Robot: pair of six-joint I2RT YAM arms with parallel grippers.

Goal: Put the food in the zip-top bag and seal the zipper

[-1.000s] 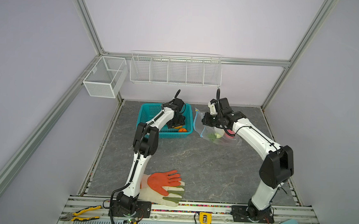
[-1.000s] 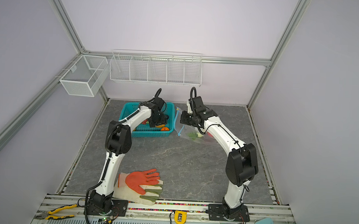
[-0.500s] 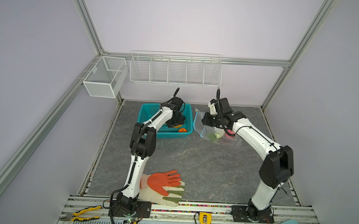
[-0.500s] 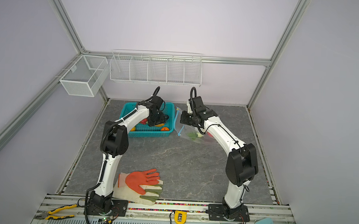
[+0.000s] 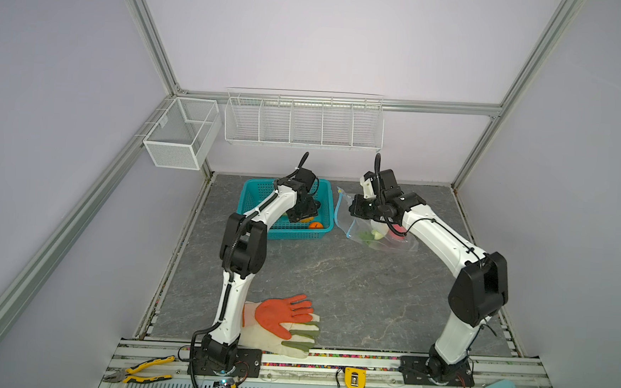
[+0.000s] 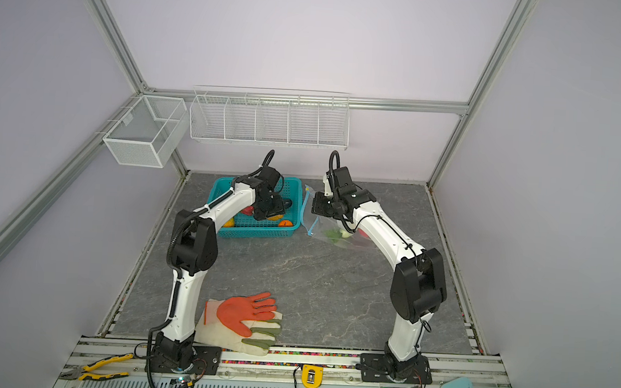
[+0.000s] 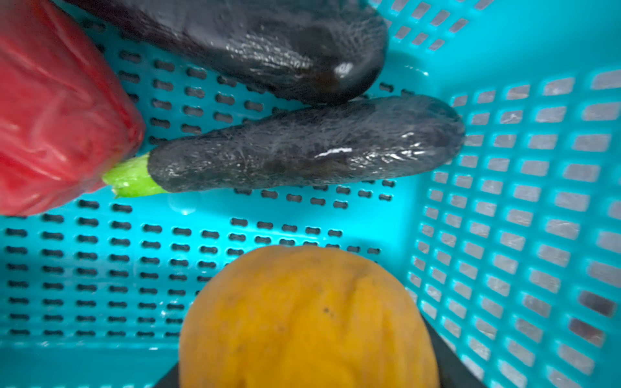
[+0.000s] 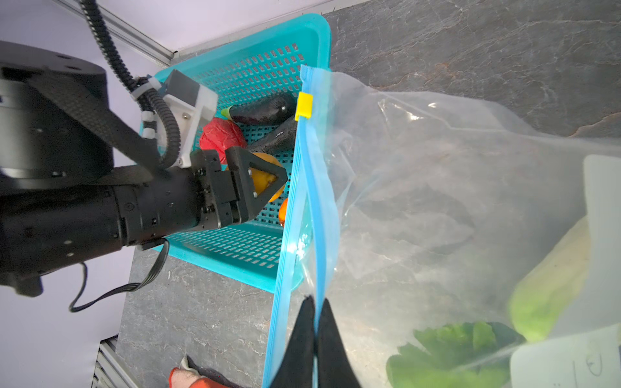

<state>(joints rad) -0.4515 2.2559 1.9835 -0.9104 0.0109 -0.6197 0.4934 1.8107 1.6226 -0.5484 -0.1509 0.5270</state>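
Inside the basket [image 5: 321,236], the left end effector [image 5: 303,215] straddles an orange fruit [image 7: 305,319]; whether it is clamped yet I cannot tell. Just beside the basket, the right end effector [image 8: 314,322] is pinched together on the zipper [image 8: 319,201] of the bag [image 8: 437,184]. The next move is likely to grip the fruit and carry it into the bag.

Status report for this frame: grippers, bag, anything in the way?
Left gripper in basket, jaws around orange fruit, grip unconfirmed. Right gripper shut on bag rim, mouth open, greens inside. Nothing seen blocking the mouth.

- left gripper [image 6: 270,214] down inside teal basket [image 6: 262,232], among orange and red toy food [image 6: 284,223]
- right gripper [image 6: 314,209] at raised blue-edged mouth of zip-top bag [image 6: 354,243]; green, white pieces inside
- orange-and-white gloves [image 6: 242,318] beside left arm base
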